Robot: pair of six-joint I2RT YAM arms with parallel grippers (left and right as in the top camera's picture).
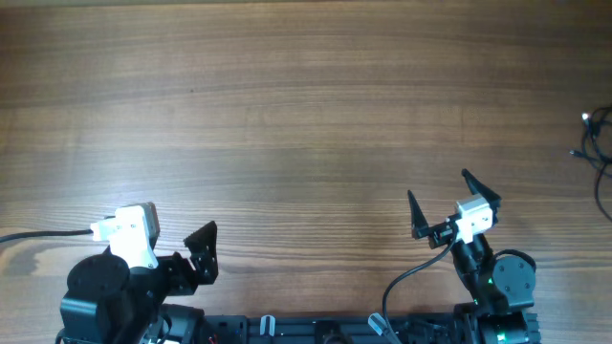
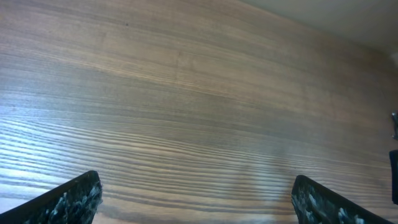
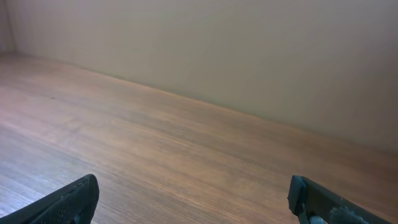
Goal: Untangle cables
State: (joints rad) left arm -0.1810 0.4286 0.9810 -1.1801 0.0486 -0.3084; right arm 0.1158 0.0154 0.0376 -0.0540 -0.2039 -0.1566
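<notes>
This looks like a robotics lab bench. A brown wood-grain tabletop [image 1: 306,115] carries a black-and-white robot arm [image 1: 105,282] at 7 o'clock and a second arm [image 1: 492,272] at 5 o'clock, before a plain beige wall [image 3: 249,50].

The cables [image 1: 595,143] lie at the far right edge of the table [image 1: 306,115], about midway between its near and far sides. They are very thin dark wires in loose, overlapping loops, lying flat on the wood. Two tiny plug ends point left. The rest runs out of sight past the right edge of the overhead view.
</notes>
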